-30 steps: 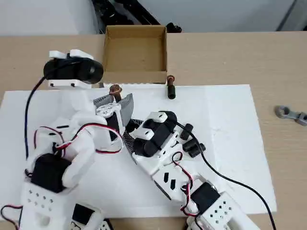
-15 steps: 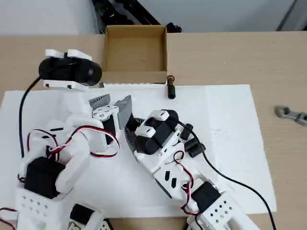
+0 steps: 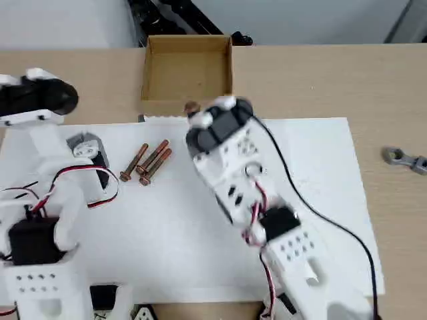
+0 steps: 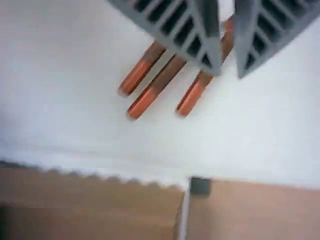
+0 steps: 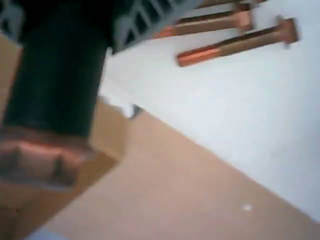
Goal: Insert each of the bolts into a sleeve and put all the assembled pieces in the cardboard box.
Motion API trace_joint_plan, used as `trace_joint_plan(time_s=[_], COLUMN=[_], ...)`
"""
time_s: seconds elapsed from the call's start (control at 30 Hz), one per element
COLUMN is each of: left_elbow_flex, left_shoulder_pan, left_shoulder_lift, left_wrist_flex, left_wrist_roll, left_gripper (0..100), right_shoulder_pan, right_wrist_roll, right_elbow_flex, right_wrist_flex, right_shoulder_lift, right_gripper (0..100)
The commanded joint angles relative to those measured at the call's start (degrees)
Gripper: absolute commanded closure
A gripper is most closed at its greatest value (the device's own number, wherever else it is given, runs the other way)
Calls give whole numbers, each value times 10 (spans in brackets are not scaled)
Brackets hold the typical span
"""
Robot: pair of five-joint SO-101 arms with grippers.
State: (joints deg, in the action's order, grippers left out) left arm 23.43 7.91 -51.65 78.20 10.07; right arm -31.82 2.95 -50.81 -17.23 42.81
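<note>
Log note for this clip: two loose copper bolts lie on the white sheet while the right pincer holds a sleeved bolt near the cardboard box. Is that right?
Not quite. Three loose copper bolts lie on the white sheet, not two, as the high view shows. The rest stands: the right pincer holds a sleeved bolt near the cardboard box.
</note>
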Motion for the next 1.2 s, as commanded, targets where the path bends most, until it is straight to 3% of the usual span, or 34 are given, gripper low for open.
trace_joint_plan(time_s=[0.0, 0.17, 0.47, 0.77, 1.0, 1.17], left_elbow_flex=[7, 36, 151, 160, 160, 161], left_shoulder_pan=[5, 7, 7, 9, 9, 9], left_shoulder_lift=[-9, -8, -9, -9, -9, -6], left_wrist_flex=[2, -3, -38, -34, -34, -34], left_wrist_roll=[-30, -62, -59, -61, -61, -62], left_gripper=[994, 994, 994, 994, 994, 994], right_shoulder_pan=[29, 49, 80, 100, 102, 102], right_wrist_roll=[8, 36, 36, 36, 19, 11], right_elbow_flex=[116, 223, 426, 575, 585, 585], right_wrist_flex=[6, 15, 36, 33, 25, 12], right_shoulder_lift=[-70, -169, -401, -603, -639, -624], right_gripper=[997, 997, 997, 994, 854, 853])
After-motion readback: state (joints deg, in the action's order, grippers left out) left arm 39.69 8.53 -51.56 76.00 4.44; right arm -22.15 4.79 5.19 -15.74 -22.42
